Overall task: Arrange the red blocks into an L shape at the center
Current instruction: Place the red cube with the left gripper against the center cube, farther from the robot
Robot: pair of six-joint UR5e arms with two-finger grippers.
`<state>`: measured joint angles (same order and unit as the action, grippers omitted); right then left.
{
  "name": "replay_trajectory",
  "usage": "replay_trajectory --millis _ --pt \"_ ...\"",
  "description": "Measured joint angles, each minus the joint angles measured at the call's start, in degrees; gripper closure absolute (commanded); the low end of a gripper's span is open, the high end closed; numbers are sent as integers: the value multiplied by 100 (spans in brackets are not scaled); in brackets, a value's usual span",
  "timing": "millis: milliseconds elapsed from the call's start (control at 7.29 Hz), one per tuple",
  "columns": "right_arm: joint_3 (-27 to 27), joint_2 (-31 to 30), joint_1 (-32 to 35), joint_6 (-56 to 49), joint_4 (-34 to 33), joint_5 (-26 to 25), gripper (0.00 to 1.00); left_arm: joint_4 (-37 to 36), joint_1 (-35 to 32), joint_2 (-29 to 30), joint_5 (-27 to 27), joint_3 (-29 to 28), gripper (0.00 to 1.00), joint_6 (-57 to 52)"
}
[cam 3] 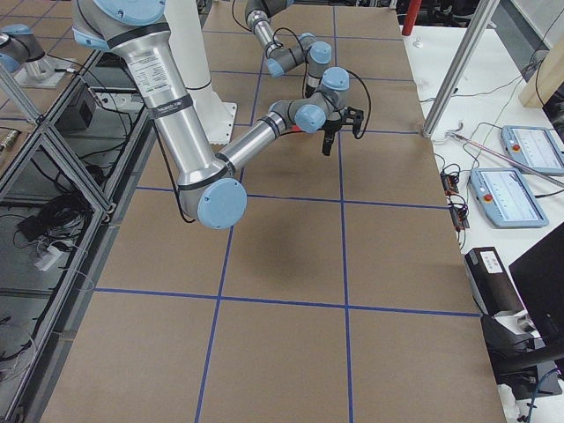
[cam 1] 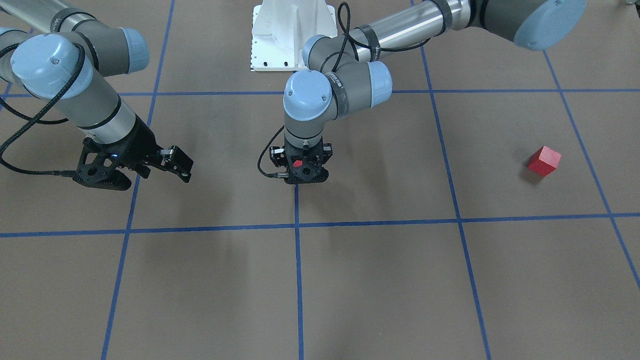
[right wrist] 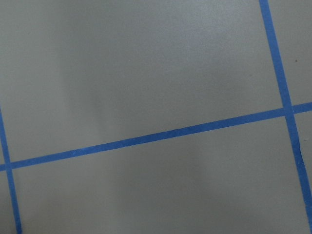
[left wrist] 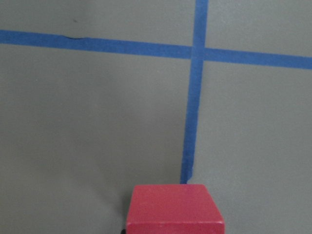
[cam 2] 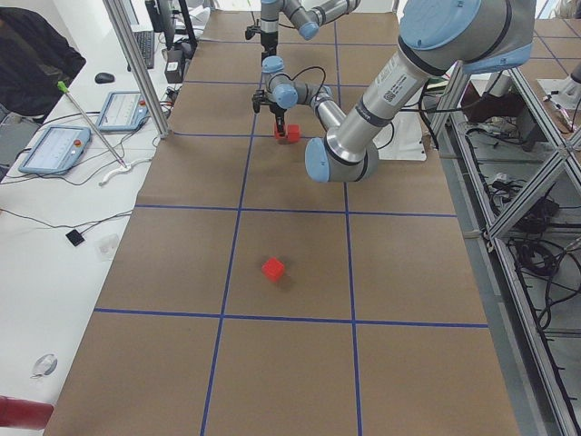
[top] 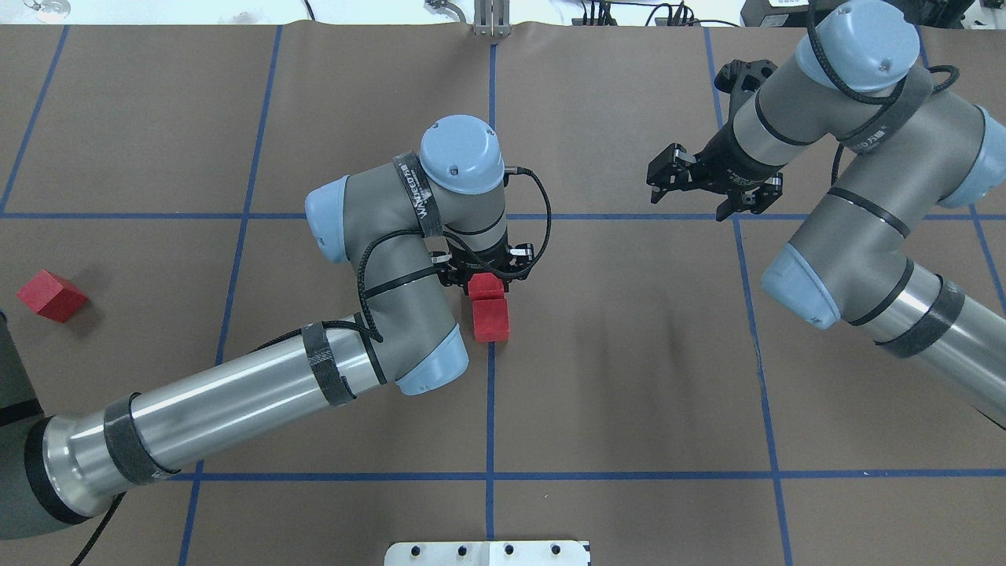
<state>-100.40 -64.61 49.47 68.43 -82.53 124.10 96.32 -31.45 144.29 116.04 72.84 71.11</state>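
Observation:
My left gripper (top: pixel 487 277) points straight down at the center, low over the vertical blue tape line (top: pixel 490 393). It looks shut on a red block (top: pixel 486 286), with dark fingers close on both sides. That block fills the bottom of the left wrist view (left wrist: pixel 173 207). A second red block (top: pixel 491 319) lies on the brown surface right beside it, on the robot's side. The third red block (top: pixel 51 295) lies alone far to my left and also shows in the front view (cam 1: pixel 544 161). My right gripper (top: pixel 692 192) is open and empty, well to the right.
The white metal base plate (top: pixel 487 553) sits at the table's near edge. Blue tape lines divide the brown surface into grid squares. My left arm's wrist (top: pixel 393 314) hangs over the square left of the center. The right wrist view shows only bare surface and tape.

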Motion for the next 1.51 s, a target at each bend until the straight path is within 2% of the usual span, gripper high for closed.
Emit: replay_trajectory --millis 549,960,1097,1509 --pt "6 -16 -7 4 -1 -8 0 1 65 3 -2 -15 100 15" --pt "11 -14 -7 2 -6 -9 0 -7 101 3 -2 -15 45 24" --pt "11 -12 -8 -2 -6 -9 0 -8 107 3 -2 -16 1 25" --pt "29 -8 -7 -1 0 -9 0 -10 90 -5 -2 -6 0 2"
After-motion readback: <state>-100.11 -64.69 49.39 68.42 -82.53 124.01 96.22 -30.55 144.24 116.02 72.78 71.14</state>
